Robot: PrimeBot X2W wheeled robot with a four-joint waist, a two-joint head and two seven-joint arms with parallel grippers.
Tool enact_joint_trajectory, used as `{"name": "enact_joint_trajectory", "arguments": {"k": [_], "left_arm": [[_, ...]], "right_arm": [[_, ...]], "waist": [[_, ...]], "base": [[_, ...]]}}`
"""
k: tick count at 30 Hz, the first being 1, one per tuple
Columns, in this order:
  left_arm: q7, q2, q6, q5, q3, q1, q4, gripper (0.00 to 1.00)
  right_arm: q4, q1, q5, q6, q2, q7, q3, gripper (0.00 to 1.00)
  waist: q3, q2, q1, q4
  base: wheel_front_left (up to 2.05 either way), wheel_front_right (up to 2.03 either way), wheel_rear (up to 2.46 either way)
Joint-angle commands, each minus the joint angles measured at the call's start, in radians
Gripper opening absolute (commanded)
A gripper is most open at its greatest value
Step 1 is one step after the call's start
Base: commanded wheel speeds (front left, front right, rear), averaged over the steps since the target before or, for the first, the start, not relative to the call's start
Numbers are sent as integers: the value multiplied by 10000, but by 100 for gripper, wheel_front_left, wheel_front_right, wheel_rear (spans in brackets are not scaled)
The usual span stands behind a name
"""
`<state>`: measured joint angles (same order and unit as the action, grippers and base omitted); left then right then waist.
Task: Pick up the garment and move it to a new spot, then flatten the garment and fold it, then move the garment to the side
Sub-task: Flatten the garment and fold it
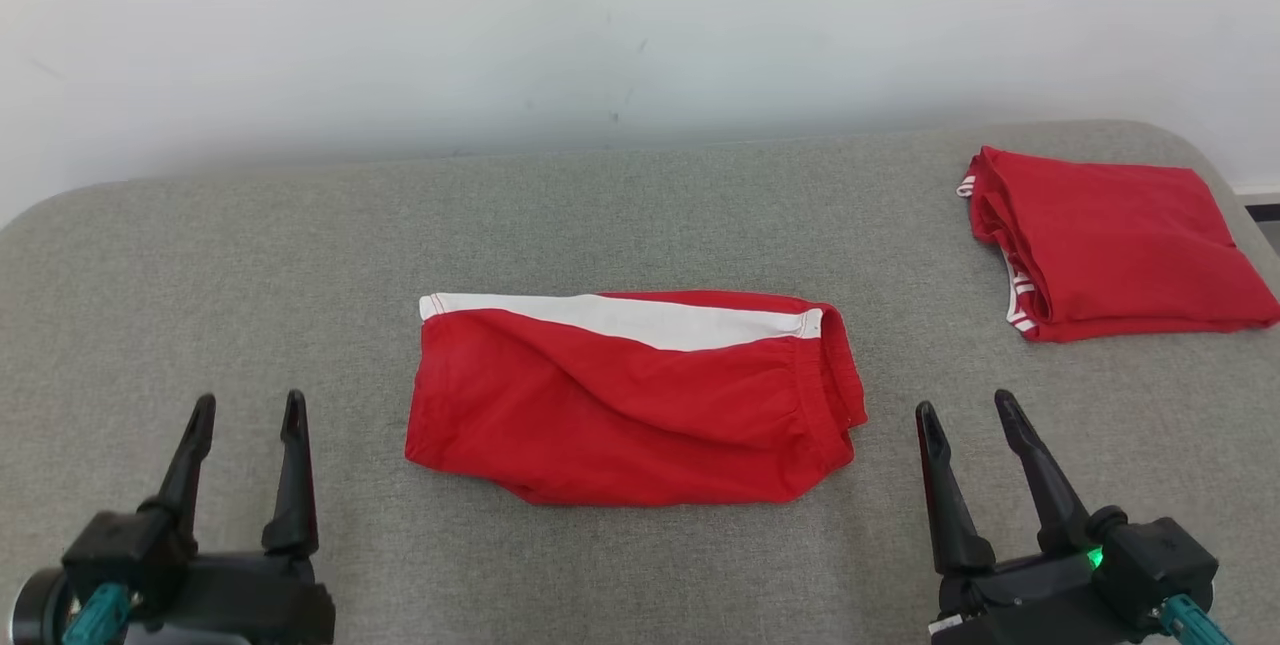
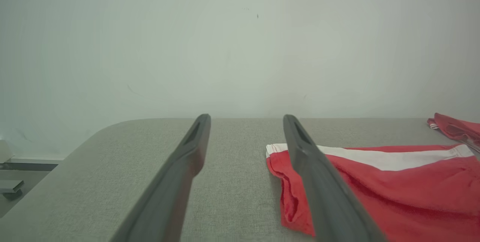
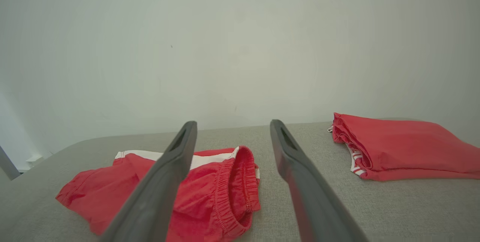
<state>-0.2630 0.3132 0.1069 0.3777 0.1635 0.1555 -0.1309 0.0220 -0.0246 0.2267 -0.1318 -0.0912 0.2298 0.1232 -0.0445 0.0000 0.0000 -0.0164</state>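
Garment: red shorts lie folded into a wide, slightly rumpled bundle at the middle of the head view, a little below centre, flat on the grey padded surface.
Stripe: a white band runs along the upper edge of the shorts, from their upper-left corner to near the right end.
Right end: the elastic waistband is gathered and puckered, and it faces the lower right of the frame.
Left arm: the left gripper sits at the lower left of the head view with its fingers spread apart and nothing between them. Its tips point up the frame, beside the left end of the shorts and clear of them.
Right arm: the right gripper sits at the lower right with its fingers apart and empty, leaning slightly to the left. It is near the waistband end without touching it.
Upper right: a folded red garment with white trim lies by the rounded corner of the surface, well apart from the shorts.
Background: a pale wall spans the top of the frame.
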Motion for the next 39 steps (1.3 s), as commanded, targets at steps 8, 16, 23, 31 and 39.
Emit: {"name": "enact_joint_trajectory", "arguments": {"k": [8,16,23,31,39], "left_arm": [[-15,-593,-549,-864,-905,-1438,361,100],[-13,-862,-1043,-1046,-1124,-1922,133,100],[-5,-837,-1197,-1196,-1031,-1976,-88,100],[341,-774,-999,-991,-1143,-1953,-35,100],[463,-694,-908,-902,-1157,-2075,59,100]], "right_arm": [[272,500,-200,30,131,43,-192,100],[431,906,-438,30,205,-164,-414,100],[309,1057,-691,30,254,-498,-486,100],[5,1157,-815,30,319,-846,-575,100],[-192,1292,-876,30,355,-1103,-576,100]], "waist": [[193,0,0,113],[559,0,0,345],[765,0,0,453],[884,0,0,530],[930,0,0,542]], "base": [[0,0,0],[0,0,0],[0,0,0],[0,0,0],[0,0,0]]}}
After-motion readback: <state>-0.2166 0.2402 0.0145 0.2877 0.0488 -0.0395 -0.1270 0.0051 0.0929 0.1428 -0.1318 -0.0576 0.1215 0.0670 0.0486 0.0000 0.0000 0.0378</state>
